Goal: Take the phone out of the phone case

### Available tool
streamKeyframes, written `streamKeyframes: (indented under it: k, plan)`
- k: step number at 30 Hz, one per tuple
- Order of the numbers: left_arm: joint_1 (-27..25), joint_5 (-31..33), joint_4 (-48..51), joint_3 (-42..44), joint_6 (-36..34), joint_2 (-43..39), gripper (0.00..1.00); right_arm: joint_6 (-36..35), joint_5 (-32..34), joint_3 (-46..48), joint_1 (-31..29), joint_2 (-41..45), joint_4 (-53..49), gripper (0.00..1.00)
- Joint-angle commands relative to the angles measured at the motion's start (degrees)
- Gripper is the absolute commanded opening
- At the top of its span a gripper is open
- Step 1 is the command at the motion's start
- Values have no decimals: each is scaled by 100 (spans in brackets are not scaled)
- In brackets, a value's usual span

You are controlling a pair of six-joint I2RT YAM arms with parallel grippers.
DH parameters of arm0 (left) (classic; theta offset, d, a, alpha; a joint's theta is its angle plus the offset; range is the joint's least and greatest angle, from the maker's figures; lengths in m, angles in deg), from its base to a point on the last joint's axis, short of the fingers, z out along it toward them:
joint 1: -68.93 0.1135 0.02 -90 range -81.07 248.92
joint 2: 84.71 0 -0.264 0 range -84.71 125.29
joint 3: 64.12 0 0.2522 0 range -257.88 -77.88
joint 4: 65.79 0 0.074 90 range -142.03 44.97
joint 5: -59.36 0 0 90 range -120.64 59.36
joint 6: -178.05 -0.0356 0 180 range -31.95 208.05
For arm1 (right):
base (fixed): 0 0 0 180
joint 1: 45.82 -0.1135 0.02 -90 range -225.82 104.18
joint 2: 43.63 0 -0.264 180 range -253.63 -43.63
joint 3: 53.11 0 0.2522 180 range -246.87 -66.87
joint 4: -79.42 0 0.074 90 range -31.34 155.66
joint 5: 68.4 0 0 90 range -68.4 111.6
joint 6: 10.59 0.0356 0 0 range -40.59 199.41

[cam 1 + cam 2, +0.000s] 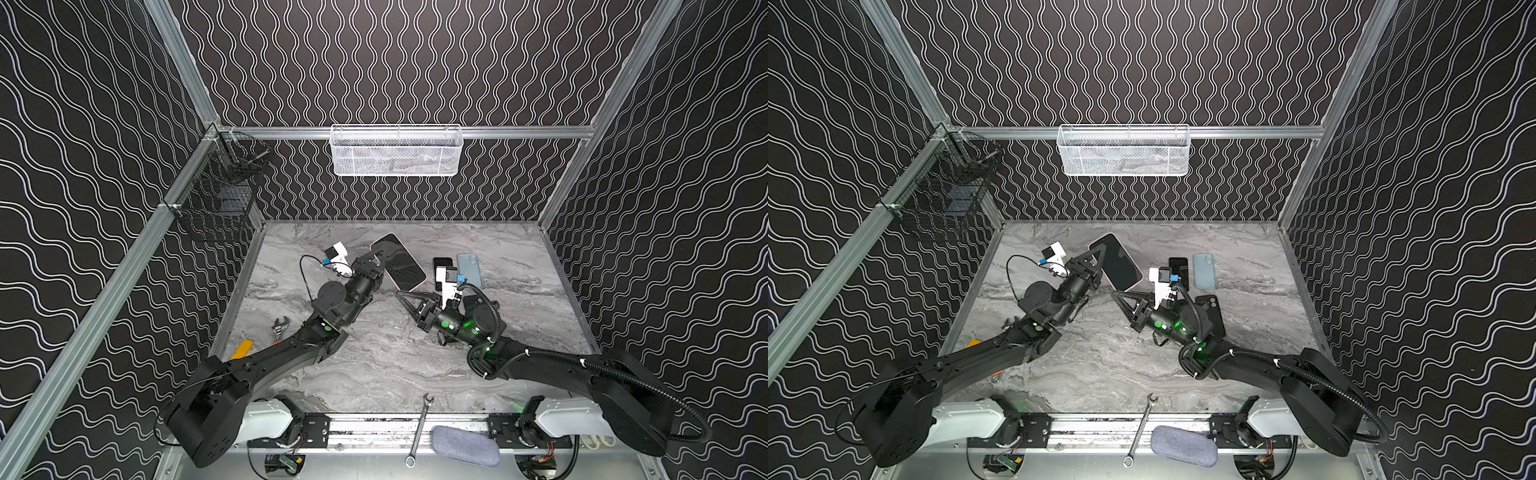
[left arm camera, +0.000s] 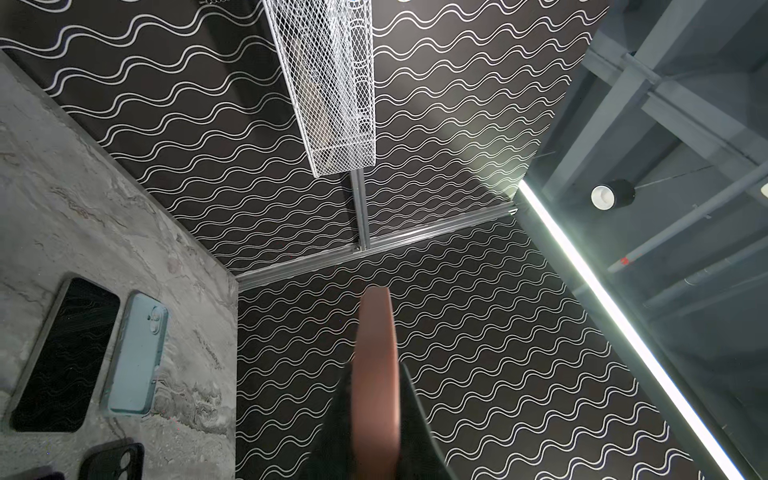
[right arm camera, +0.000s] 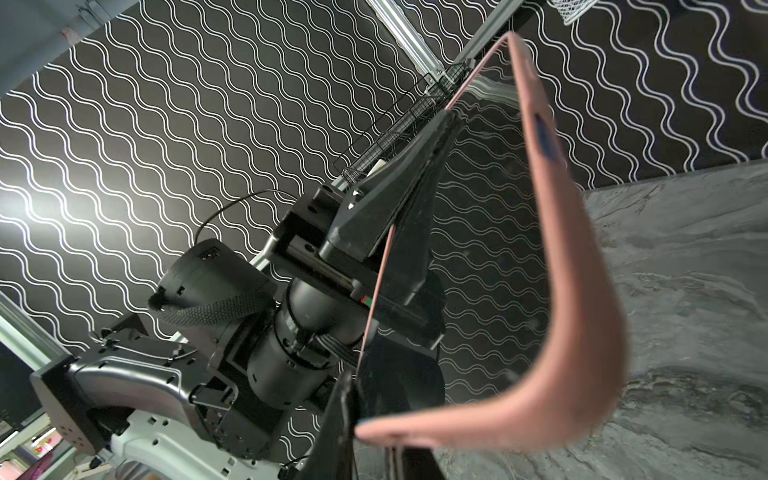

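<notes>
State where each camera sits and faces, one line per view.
Top views: high at the front, looking down toward the back wall; left arm, right arm, left gripper, right gripper show.
Left wrist: on the left arm, facing the white basket along the pink-cased phone; own fingers.
Right wrist: on the right arm, facing the left arm; own fingers.
Shared: every view shows the pink-cased phone.

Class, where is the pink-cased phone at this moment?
In both top views the pink-cased phone hangs above the table's middle, clamped in the left gripper, the right gripper at its near corner.
</notes>
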Motion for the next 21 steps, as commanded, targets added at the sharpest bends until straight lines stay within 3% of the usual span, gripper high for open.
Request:
streamKeyframes:
  k: [1, 21]
  plan:
    - [-4, 156, -441, -95, 234, -53, 0, -816, 731, 56, -45, -29, -876, 9]
    - [-13, 8, -434, -323, 493, -171, 0, -1135, 1457, 297, -221, -346, -715, 13]
